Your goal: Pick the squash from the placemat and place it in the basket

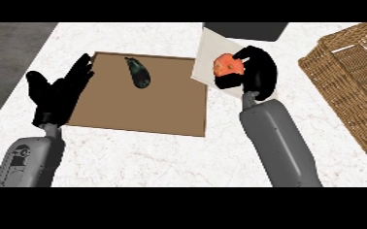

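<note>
right hand sits right of centre in the frame, fingers curled round an orange squash, so it is pinching the squash between thumb and fingers. squash shows at the left side of that hand, over a white placemat lying tilted on the desk. cannot tell if the squash is lifted off the mat or touching it. a dark grey object sits at the top edge just above the white mat.

left hand at left of the frame, fingers spread and up, resting at the left edge of a brown mat. holds nothing. a dark eggplant lies on the brown mat, upper middle part, apart from both hands.

wicker basket at the right edge of the frame, only partly in view, well right of the squash and hand.

progress, judged: grasp looks done, squash is in hand. left to do: carry it rightward over the basket rim, lower and let go. roughly at the early-to-mid stage. nothing seen in the basket yet as far as its visible part shows.
</note>
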You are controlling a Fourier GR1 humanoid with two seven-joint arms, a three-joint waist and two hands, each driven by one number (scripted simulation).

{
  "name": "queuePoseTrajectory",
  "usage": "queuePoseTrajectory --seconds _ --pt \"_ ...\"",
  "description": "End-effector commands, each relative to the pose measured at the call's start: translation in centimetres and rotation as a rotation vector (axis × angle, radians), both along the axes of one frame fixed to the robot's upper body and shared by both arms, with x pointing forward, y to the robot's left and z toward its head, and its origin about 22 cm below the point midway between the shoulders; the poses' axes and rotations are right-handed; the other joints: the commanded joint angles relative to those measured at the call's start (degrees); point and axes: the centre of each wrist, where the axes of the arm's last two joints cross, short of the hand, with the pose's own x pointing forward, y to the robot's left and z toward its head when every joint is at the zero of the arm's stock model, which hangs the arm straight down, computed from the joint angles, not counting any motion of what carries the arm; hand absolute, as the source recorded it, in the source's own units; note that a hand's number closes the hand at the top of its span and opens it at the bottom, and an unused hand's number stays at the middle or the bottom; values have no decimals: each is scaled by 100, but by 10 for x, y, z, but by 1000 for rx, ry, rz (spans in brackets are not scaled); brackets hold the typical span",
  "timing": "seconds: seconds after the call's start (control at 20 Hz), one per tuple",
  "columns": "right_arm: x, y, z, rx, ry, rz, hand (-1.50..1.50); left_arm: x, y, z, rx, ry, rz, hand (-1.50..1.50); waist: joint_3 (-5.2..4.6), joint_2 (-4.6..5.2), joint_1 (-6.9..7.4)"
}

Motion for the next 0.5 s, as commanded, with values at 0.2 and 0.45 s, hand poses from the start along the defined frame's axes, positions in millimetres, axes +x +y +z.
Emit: queuePoseTrajectory --seconds 0.2,0.45 --pt "33 65 58 -49 -332 -105 150 3 16 0 7 4 48 0 -21 -58 -225" --pt "52 87 115 -106 -327 -220 150 -1 18 1 15 12 74 0 -22 -109 -378"
